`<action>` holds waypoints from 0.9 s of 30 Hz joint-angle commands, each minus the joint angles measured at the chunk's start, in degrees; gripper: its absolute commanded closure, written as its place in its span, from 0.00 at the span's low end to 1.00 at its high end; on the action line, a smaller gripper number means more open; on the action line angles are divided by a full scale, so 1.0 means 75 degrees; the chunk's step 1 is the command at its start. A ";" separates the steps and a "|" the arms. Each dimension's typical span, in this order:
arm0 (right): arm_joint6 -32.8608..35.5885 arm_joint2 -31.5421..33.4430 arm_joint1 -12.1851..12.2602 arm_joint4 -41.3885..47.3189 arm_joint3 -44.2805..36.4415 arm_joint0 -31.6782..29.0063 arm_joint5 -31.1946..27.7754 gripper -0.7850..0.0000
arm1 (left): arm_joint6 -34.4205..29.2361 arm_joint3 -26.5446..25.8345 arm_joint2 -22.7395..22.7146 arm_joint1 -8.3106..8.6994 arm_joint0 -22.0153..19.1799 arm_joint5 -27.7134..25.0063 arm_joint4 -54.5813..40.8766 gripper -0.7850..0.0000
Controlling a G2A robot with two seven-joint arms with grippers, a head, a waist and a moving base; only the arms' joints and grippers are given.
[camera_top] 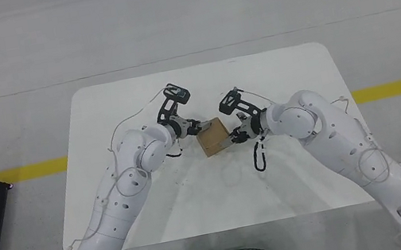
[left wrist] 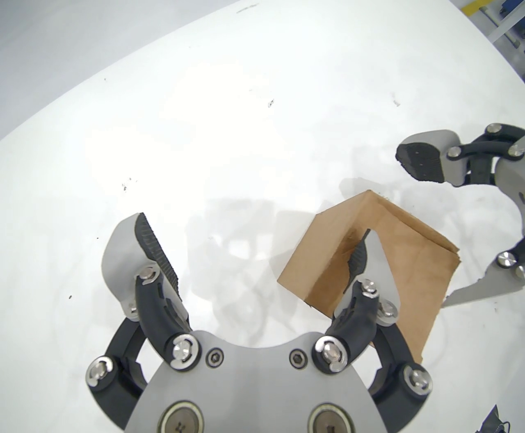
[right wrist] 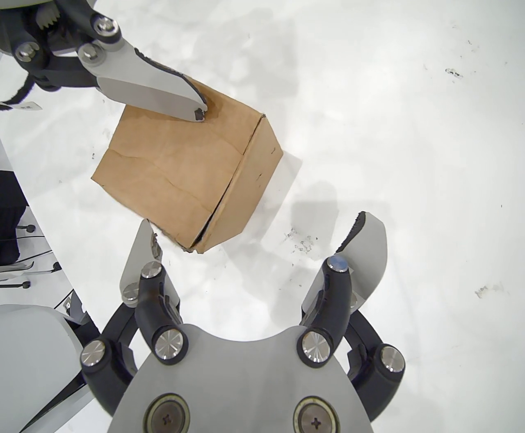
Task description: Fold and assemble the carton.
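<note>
The white table (camera_top: 197,198) was seen with the brown carton (camera_top: 212,137) stood near its middle, between both grippers. The left gripper (left wrist: 254,229) was spread wide (one finger laid on the carton's top). The right gripper (right wrist: 254,225) was likewise released, just beside a carton corner.

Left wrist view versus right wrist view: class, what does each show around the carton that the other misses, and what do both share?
Left wrist view: the left gripper's second finger stands clear of the carton, over bare table. Right wrist view: a dark seam gapes along the carton's edge; creases cross its top. Both: the carton on the table, flanked by the left gripper and right gripper, jaws open.
</note>
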 commanded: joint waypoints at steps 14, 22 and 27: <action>-0.0097 -0.0239 -0.0108 -0.0059 0.0167 0.0166 -0.0045 0.29 | 0.0103 0.0072 -0.0072 0.0018 0.0032 -0.0274 -0.0386 0.00; -0.0009 -0.0177 -0.0091 0.0030 0.0123 0.0125 -0.0204 0.27 | 0.0288 0.0215 -0.0223 0.0058 0.0082 -0.0905 -0.0973 0.00; 0.0047 -0.0153 -0.0086 0.0118 0.0101 0.0113 -0.0309 0.28 | 0.0335 0.0348 -0.0300 0.0092 0.0097 -0.1276 -0.1250 0.00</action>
